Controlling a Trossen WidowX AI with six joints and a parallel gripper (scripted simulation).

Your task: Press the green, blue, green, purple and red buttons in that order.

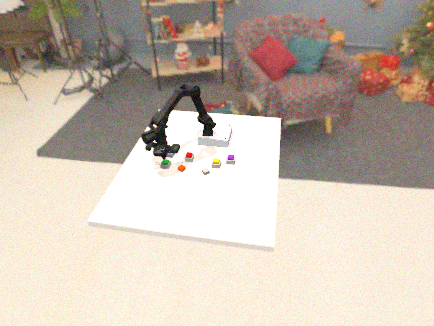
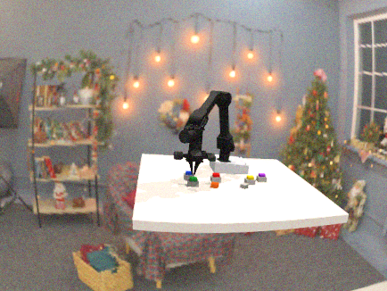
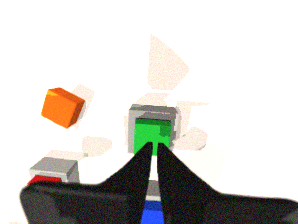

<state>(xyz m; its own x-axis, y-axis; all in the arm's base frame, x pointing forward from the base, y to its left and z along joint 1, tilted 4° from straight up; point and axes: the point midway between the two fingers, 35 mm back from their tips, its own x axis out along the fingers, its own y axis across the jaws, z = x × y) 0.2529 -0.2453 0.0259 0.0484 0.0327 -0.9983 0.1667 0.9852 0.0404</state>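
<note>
Top view: arm bent over from its base near the far edge of the tabletop [image 1: 235,220], gripper [image 1: 164,151] pointing down over the green button [image 1: 165,163], which sits at the left end of the button row toward the far-left corner. Red button [image 1: 189,156], yellow button [image 1: 216,162] and purple button [image 1: 230,159] run off to the right; orange block [image 1: 181,168] is just beside the green one, a small grey block [image 1: 205,172] farther right. Blue button mostly hidden by the gripper here. Exterior view: gripper [image 2: 194,169] hangs straight above the green button [image 2: 193,179], blue button [image 2: 188,173] just behind it; contact can't be told. Wrist view: fingers pinched together into one narrow point, nothing held, tip lined up on the near edge of the green button [image 3: 153,132]. Closed like that likely so they act as a single poker and stay off the orange block [image 3: 62,107] and red button [image 3: 46,179]. Blue button [image 3: 153,214] sits under the fingers. Looks like step 1, green press not yet bottomed out as far as I can judge.
</note>
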